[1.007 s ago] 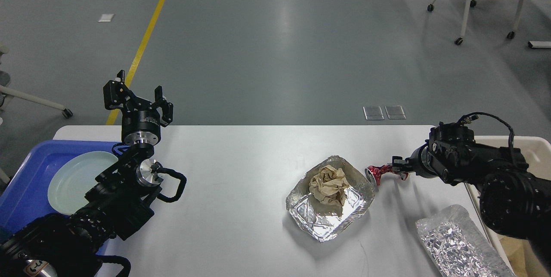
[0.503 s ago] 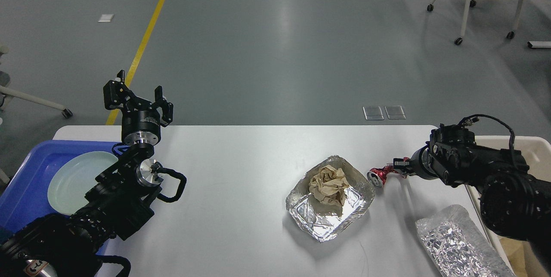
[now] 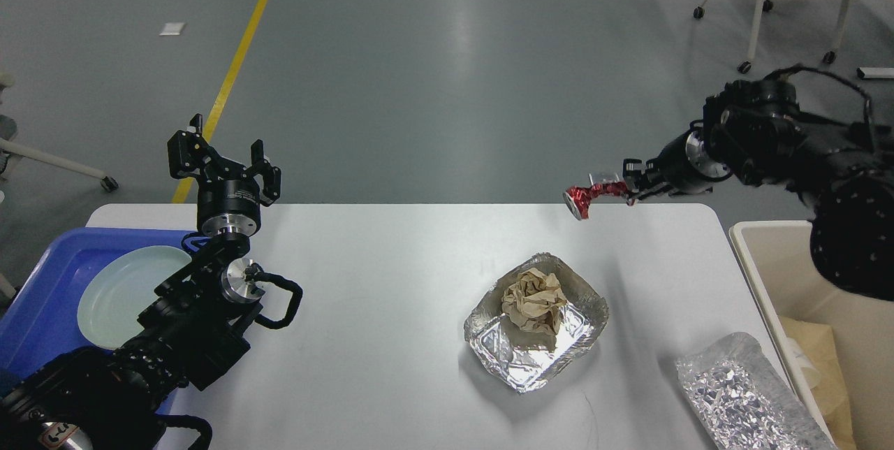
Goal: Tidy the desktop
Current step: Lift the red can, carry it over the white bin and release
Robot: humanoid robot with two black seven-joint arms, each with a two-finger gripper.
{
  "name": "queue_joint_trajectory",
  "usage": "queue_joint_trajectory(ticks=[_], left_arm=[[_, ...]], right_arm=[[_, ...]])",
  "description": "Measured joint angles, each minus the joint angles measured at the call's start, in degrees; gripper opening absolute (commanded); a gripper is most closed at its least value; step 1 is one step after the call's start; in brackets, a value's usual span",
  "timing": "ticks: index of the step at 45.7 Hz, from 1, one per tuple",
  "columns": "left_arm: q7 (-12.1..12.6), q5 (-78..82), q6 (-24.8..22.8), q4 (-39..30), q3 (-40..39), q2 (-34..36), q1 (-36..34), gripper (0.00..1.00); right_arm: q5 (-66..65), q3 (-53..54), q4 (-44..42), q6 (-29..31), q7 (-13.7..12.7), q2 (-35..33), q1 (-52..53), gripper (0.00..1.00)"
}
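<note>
From the head view, the desktop [image 3: 391, 275] filled the lower half of the frame: a broad white slab, matte and smooth, rounded at its far corners, with grey floor beyond it. On it sat a foil tray [image 3: 536, 324] holding a crumpled wad of brown paper [image 3: 534, 300], and near the right front edge lay a long foil-wrapped bundle [image 3: 744, 397]. At the left end a blue tray [image 3: 49, 282] carried a pale green plate [image 3: 122, 293]; just off the right edge stood a cream bin [image 3: 824, 296]. No writing could be read anywhere.

The left gripper [image 3: 225, 156] pointed level, away over the far left corner, fingers spread wide, holding nothing. The right gripper [image 3: 625, 186] was clamped on a crushed red can [image 3: 590, 196].

And there was the change: half a second before, that can hung low beside the foil tray, just over the tabletop. Now the right arm had swung it up and away, level with the far table edge. The left arm had not moved.
</note>
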Motion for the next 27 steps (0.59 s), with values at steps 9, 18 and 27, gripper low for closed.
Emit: queue_joint_trajectory(ticks=[9,18,27], left_arm=[[0.0,0.0,0.0,0.0,0.0,0.0,0.0,1.0],[0.0,0.0,0.0,0.0,0.0,0.0,0.0,1.0],[0.0,0.0,0.0,0.0,0.0,0.0,0.0,1.0]], right_arm=[[-0.09,0.29,1.14,8.68,4.13,-0.57,12.48,0.0],[-0.06,3.98,9.04,9.36,7.03,-3.14,27.76,0.0],[-0.07,12.02,28.56,9.39,7.02,-9.86,46.61,0.0]])
